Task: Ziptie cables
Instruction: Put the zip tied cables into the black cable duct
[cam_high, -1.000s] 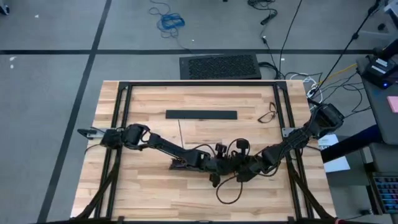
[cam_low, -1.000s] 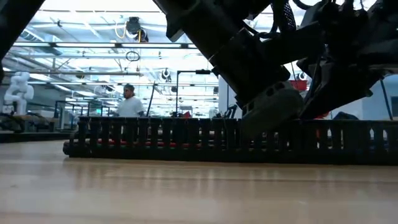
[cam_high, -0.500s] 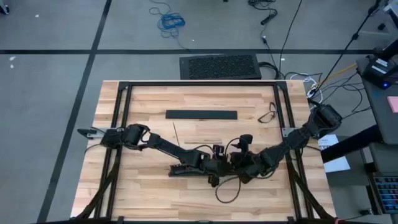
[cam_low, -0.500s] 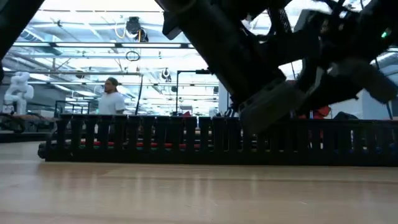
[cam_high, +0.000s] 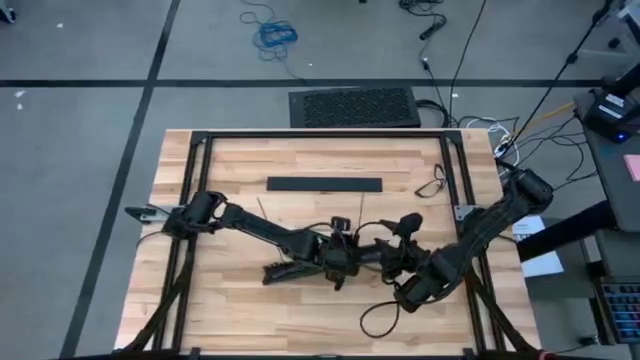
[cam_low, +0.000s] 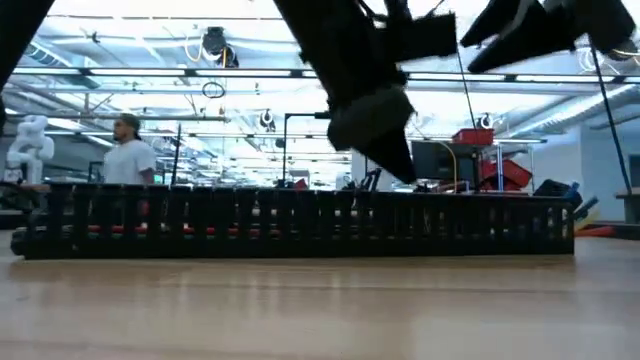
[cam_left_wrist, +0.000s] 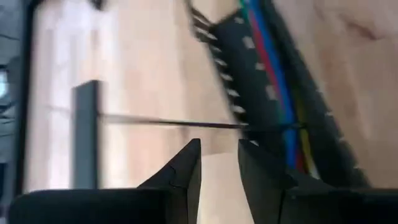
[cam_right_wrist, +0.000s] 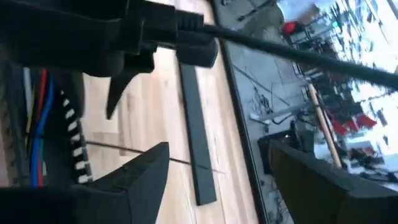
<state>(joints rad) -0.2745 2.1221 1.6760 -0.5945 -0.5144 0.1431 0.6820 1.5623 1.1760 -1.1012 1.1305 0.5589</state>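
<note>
A slotted black tray (cam_left_wrist: 261, 93) is lying at table centre, and the cables (cam_left_wrist: 280, 74), red, blue, green and yellow strands, are being carried inside it. A thin dark ziptie (cam_left_wrist: 168, 122) is sticking out toward eleven o'clock. The left gripper (cam_left_wrist: 219, 165) is held narrowly apart beside it; the right gripper (cam_right_wrist: 217, 180) is spread wide.

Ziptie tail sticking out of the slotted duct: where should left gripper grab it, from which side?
Grip the ziptie tail mid-length, on the free straight stretch clear of the slotted duct. It lies crosswise ahead of the left gripper, fingers open, so probably roll the wrist about a quarter turn first, then advance, one finger each side.
</note>
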